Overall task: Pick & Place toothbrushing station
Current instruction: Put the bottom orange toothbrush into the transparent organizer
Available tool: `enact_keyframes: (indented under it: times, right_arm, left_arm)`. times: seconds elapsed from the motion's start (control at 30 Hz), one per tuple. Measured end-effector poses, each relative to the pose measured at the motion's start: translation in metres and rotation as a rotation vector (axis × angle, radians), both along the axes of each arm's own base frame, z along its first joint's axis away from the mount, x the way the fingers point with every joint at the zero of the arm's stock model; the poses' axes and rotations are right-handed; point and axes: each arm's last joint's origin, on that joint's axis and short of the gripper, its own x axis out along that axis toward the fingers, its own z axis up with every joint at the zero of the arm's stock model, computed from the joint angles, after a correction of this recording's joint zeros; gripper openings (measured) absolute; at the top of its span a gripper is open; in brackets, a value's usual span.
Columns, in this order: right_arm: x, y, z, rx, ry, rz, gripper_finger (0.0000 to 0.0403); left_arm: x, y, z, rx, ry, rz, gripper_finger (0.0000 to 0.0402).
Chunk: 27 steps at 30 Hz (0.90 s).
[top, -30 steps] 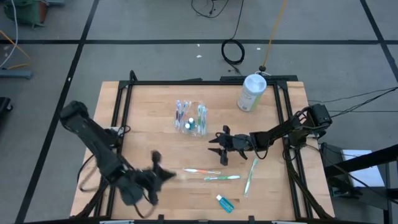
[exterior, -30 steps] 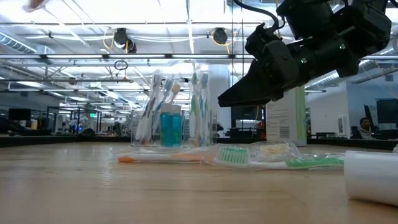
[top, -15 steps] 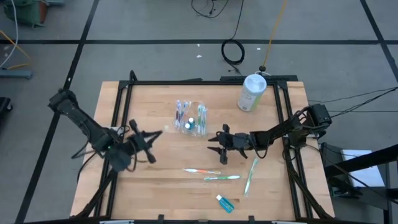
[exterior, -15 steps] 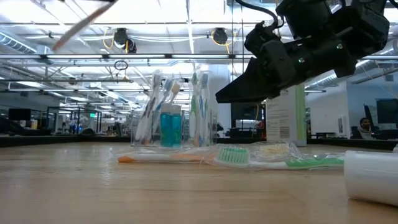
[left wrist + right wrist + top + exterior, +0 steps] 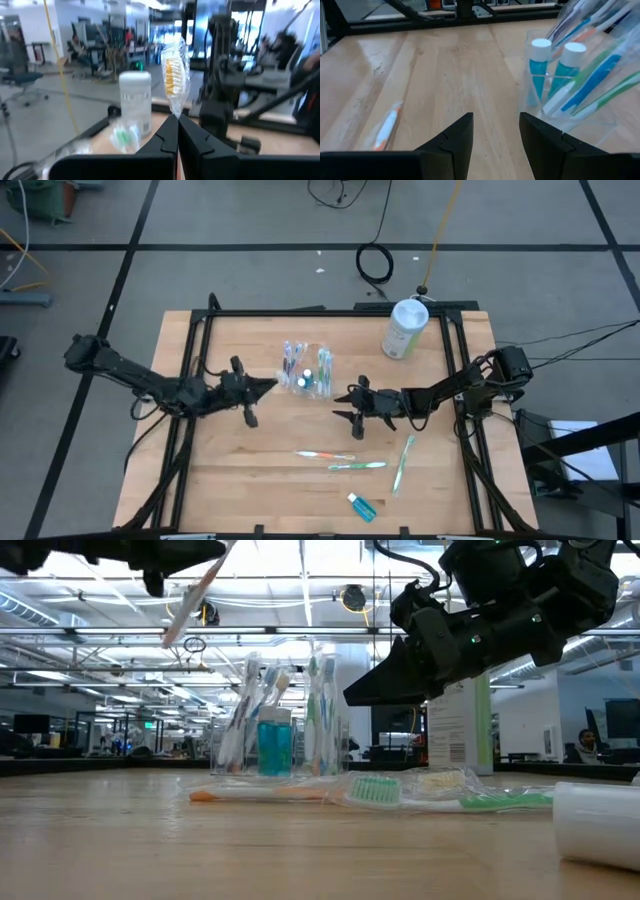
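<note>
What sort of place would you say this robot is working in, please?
Probably a robotics lab in an open-plan office: a wooden table on a taped concrete floor, loose cables, and desks with monitors under ceiling lights.

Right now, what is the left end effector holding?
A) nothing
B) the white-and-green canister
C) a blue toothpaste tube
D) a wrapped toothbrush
D: in the left wrist view the left end effector is shut on a wrapped toothbrush, whose bristled head sticks up past the fingertips; the canister stands untouched at the table's far edge.
</note>
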Motion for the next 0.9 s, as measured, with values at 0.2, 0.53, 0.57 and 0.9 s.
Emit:
enact_keyframes:
  times: [0.2, 0.53, 0.57, 0.9]
  right_arm:
    - [0.000, -0.002, 0.000, 0.001, -0.005, -0.007, 0.0155]
    - [0.000, -0.002, 0.000, 0.001, -0.005, -0.008, 0.0155]
    - [0.000, -0.002, 0.000, 0.001, -0.005, -0.008, 0.0155]
    - [0.000, -0.002, 0.000, 0.001, -0.004, -0.008, 0.0155]
  left_arm:
    - [0.000, 0.021, -0.002, 0.045, -0.110, 0.008, 0.0002]
    - [0.015, 0.051, -0.016, 0.056, -0.087, 0.072, 0.0002]
    - [0.018, 0.054, -0.019, 0.054, -0.086, 0.080, 0.0002]
    - [0.044, 0.072, -0.045, 0.069, -0.116, 0.118, 0.0003]
